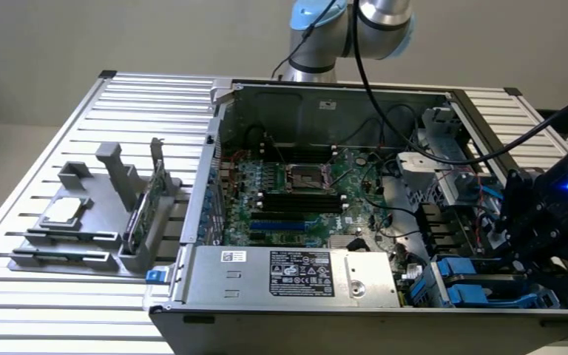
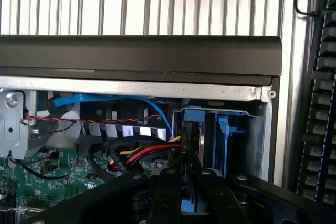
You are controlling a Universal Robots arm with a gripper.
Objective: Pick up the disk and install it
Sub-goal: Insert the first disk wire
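Now: the tool (image 1: 509, 238) hangs inside the open case (image 1: 215, 148), at the exterior view's right, over the drive bay (image 1: 472, 285).
Tool: jaws narrow, no disk between them; a carrier's blue edge shows beyond the fingers (image 2: 168, 187).
Disk: in its carrier, on edge, inside the bay (image 2: 231, 135); long axis seems aligned with the slot.
Bay: blue carriers inside.
Bench (image 1: 57, 318): a grey holder (image 1: 116, 177) with a chip (image 1: 64, 212) and a green card (image 1: 138, 214).
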